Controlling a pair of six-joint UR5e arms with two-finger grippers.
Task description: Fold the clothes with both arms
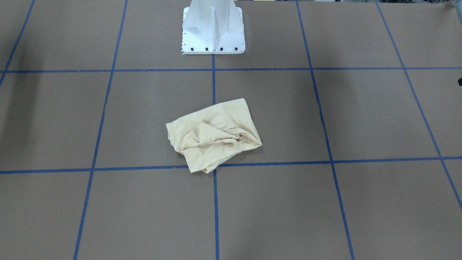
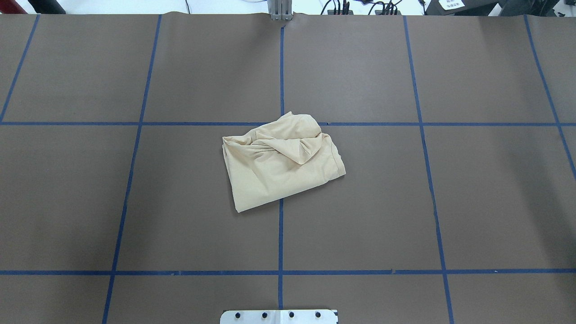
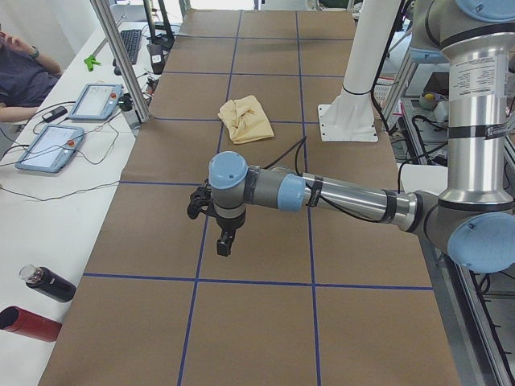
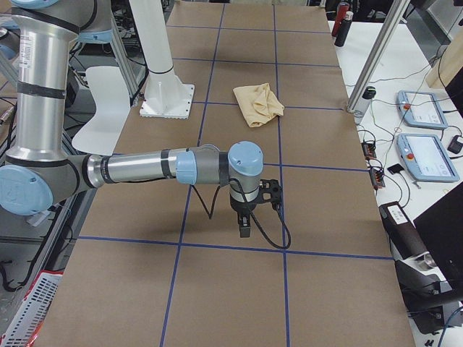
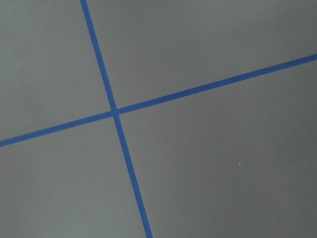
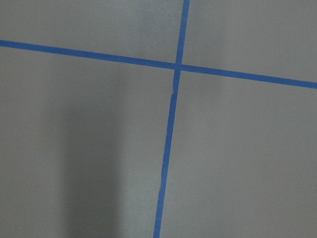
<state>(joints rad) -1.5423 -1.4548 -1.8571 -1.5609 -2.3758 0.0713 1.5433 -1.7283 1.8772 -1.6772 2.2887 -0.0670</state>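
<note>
Left gripper (image 3: 226, 245) hanging fingers-down over brown table (image 2: 405, 202), far out on its arm, well apart from cloth; I'm not managing to tell from side view whether fingers are spread or pressed together. Right gripper (image 4: 244, 230) hanging likewise at opposite end, state equally unreadable. Wrist cameras showing me only blue tape (image 5: 115, 112) crossings. Cream T-shirt (image 2: 279, 162) lying crumpled mid-table, covering one tape crossing, near white pedestal (image 1: 213, 29).
</note>
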